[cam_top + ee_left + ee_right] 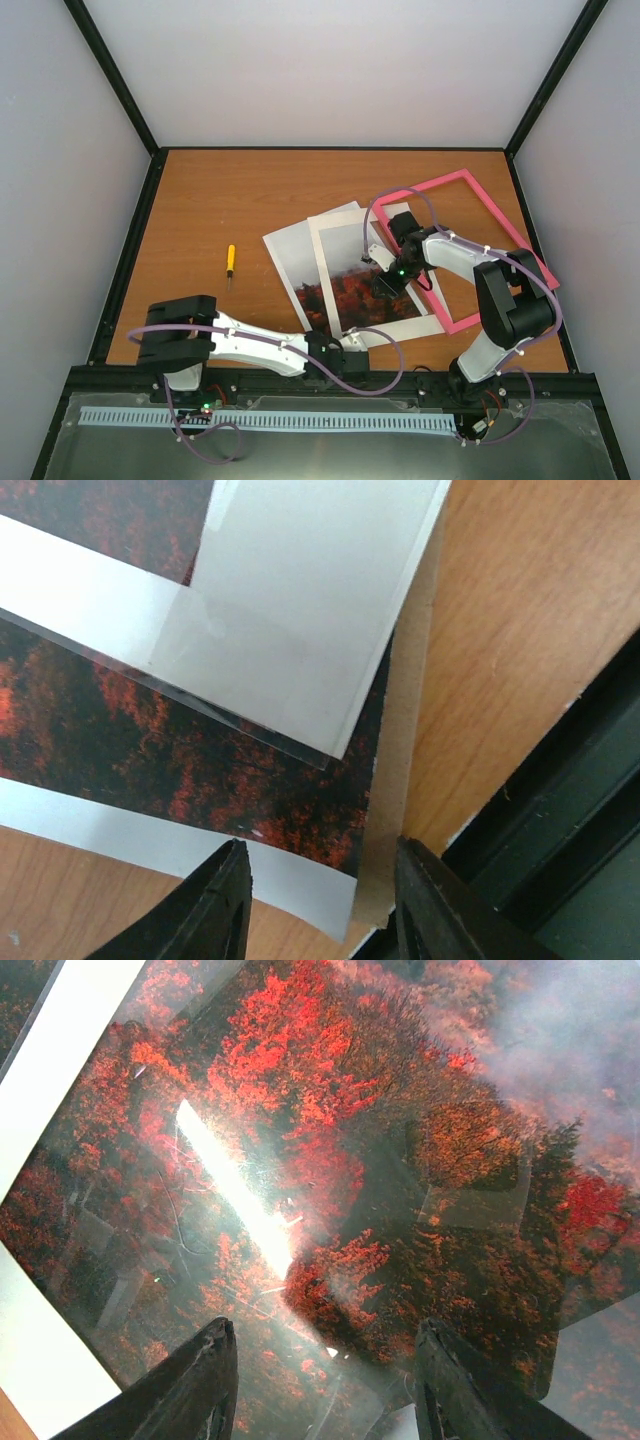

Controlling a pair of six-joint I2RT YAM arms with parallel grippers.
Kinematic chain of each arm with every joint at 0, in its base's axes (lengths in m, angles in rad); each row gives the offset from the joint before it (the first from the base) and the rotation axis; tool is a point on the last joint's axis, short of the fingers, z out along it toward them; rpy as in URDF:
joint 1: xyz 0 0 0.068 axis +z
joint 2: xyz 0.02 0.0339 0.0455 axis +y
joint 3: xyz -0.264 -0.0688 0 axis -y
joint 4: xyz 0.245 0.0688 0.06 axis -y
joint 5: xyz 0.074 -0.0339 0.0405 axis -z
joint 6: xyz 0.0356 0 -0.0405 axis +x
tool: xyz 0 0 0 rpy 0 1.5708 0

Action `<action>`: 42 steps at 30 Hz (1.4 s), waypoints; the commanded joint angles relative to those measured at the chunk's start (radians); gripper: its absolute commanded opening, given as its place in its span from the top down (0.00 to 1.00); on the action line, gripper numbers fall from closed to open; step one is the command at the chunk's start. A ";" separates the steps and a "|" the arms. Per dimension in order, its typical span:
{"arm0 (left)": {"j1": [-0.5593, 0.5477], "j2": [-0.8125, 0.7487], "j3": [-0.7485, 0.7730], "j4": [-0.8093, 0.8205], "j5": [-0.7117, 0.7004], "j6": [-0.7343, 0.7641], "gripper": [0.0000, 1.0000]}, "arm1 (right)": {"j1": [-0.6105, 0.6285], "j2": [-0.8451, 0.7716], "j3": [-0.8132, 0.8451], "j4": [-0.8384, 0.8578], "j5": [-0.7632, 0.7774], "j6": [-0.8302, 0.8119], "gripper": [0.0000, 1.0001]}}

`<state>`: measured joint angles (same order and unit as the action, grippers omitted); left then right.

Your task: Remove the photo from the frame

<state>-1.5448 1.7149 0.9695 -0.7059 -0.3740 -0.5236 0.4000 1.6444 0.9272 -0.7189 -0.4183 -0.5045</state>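
The photo (295,262), misty grey above and red trees below, lies flat on the table, partly under a white mat (335,225) and a glass pane. The pink frame (470,185) lies to the right, with wood showing through it. My left gripper (345,343) is low at the stack's near corner. In the left wrist view it (318,880) stands open, with the photo's (200,770) white-edged corner and the brown backing board (395,780) between the jaws. My right gripper (388,283) is open just over the glass-covered photo (330,1110), with nothing between its fingers (215,1360).
A yellow screwdriver (229,262) lies left of the sheets. The black rail of the table's near edge (560,810) runs right beside the left gripper. The right arm reaches across the frame's near side. Black posts and grey walls enclose the table.
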 commanded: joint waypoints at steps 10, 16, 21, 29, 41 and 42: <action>-0.006 -0.039 0.023 -0.065 -0.048 -0.023 0.66 | 0.007 -0.003 -0.007 -0.007 -0.001 -0.008 0.51; -0.006 -0.040 0.024 -0.068 -0.049 -0.025 0.63 | 0.007 -0.003 -0.008 -0.007 0.000 -0.005 0.51; -0.006 -0.012 0.034 -0.087 -0.070 -0.041 0.66 | 0.007 -0.003 -0.007 -0.008 0.000 -0.005 0.51; -0.007 0.037 0.062 -0.117 -0.101 -0.041 0.81 | 0.006 -0.001 -0.008 -0.008 -0.002 -0.004 0.51; -0.009 0.020 0.040 -0.182 -0.165 -0.026 0.99 | 0.007 -0.008 -0.010 -0.009 0.002 -0.004 0.51; -0.009 0.015 0.040 -0.183 -0.168 -0.028 0.99 | 0.006 -0.008 -0.011 -0.009 0.001 -0.005 0.51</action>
<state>-1.5448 1.7412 1.0016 -0.8604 -0.5053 -0.5617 0.4000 1.6444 0.9272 -0.7223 -0.4179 -0.5045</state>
